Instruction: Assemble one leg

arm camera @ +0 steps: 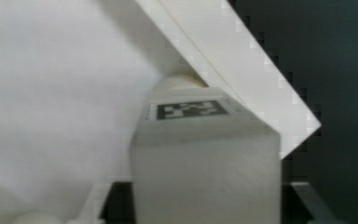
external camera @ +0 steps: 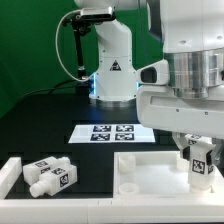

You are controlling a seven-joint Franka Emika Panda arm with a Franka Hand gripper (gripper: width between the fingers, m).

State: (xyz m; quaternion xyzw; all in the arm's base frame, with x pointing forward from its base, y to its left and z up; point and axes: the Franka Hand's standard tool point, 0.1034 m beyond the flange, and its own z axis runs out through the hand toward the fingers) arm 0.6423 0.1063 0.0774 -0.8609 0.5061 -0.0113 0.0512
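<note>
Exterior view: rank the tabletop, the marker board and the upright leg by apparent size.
1. tabletop: largest, though nearest the camera and cut off by the frame's edge.
2. marker board: smaller, lying farther back.
3. upright leg: smallest, its top partly hidden.

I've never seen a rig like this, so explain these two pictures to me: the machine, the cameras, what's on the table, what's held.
The machine is a robot arm ending in a two-finger gripper. One picture comes from a camera standing off the arm, the other from a camera on its wrist, looking along the fingers. On the black table lie a flat white tabletop, a marker board printed with square tags, and two loose legs toward the exterior view's left. A third leg stands upright between the fingers at the tabletop's edge. Whether they already squeeze it cannot be told.
</note>
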